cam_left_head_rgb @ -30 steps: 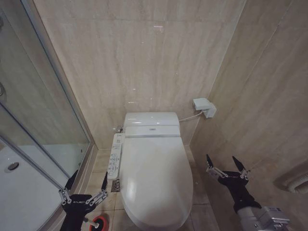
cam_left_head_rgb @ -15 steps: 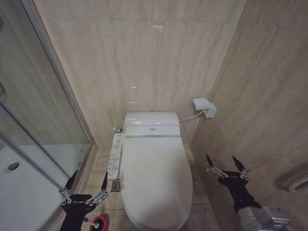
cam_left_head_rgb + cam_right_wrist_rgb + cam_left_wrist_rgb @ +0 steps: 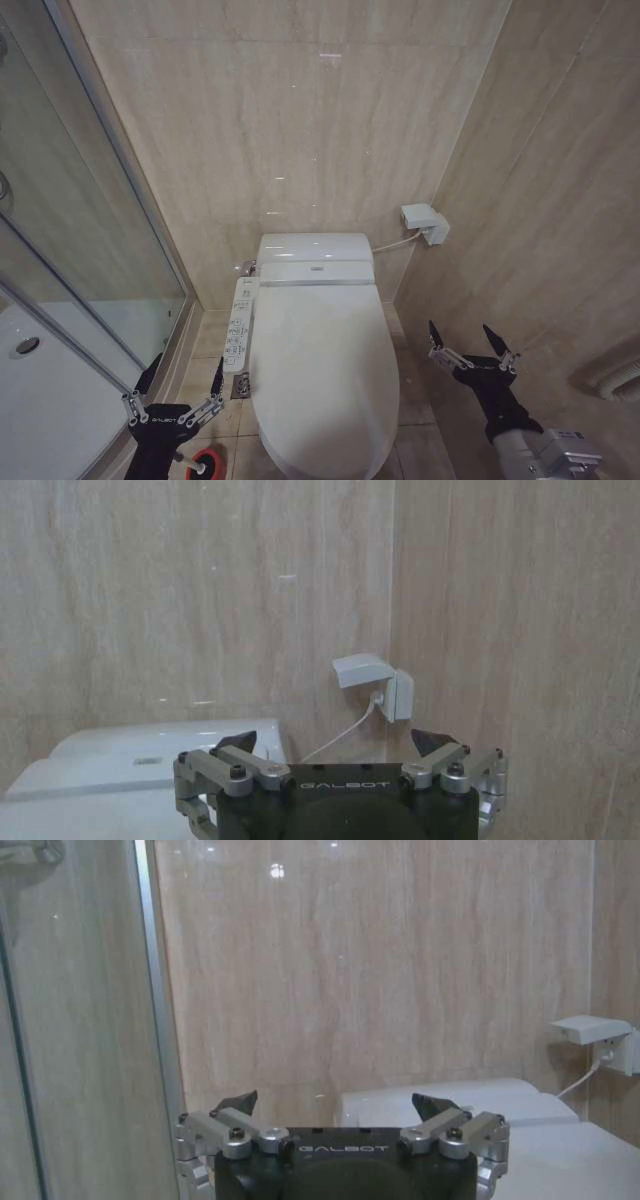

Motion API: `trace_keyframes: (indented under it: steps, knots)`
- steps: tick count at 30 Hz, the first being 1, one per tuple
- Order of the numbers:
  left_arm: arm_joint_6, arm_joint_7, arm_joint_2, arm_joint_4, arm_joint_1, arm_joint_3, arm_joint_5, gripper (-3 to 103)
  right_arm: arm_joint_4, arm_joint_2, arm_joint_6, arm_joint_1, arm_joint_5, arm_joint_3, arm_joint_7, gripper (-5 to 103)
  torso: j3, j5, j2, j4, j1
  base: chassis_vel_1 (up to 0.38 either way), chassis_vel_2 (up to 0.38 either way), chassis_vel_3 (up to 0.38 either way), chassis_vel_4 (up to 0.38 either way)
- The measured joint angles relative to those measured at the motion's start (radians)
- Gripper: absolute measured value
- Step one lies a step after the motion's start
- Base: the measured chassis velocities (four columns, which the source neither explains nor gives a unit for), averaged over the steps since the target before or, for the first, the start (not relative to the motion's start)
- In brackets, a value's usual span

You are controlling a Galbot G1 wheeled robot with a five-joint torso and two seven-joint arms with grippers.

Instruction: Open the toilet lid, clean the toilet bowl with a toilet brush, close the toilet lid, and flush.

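Observation:
The glossy white toilet lid (image 3: 322, 370) lies shut over the toilet bowl, whose narrow button panel (image 3: 240, 323) runs along its left side. The lid also shows in the left wrist view (image 3: 570, 1140) and the right wrist view (image 3: 90, 795). The bowl itself is hidden under the lid. On the floor at the lower left stands the red round holder of the toilet brush (image 3: 207, 463), partly behind my left arm. My left gripper (image 3: 182, 378) hovers open above that holder, left of the toilet. My right gripper (image 3: 466, 338) stands open to the right of the toilet, near the side wall.
A glass shower door with a metal frame (image 3: 120, 180) closes off the left, with the white shower tray (image 3: 40, 400) behind it. A white wall socket with a cable (image 3: 424, 222) sits right of the tank (image 3: 315, 257). A ribbed pipe (image 3: 615, 380) shows at the right edge.

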Motion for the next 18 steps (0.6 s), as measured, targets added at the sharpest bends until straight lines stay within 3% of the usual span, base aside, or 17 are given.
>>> trace_keyframes:
  steps: [18]
  knots:
    - [0.0, 0.0, 0.0, 0.0, 0.0, 0.0, 0.0, 100, 0.0, 0.0, 0.0, 0.0, 0.0, 0.0, 0.0, 100, 0.0, 0.0, 0.0, 0.0, 0.0, 0.0, 0.0, 0.0, 0.0]
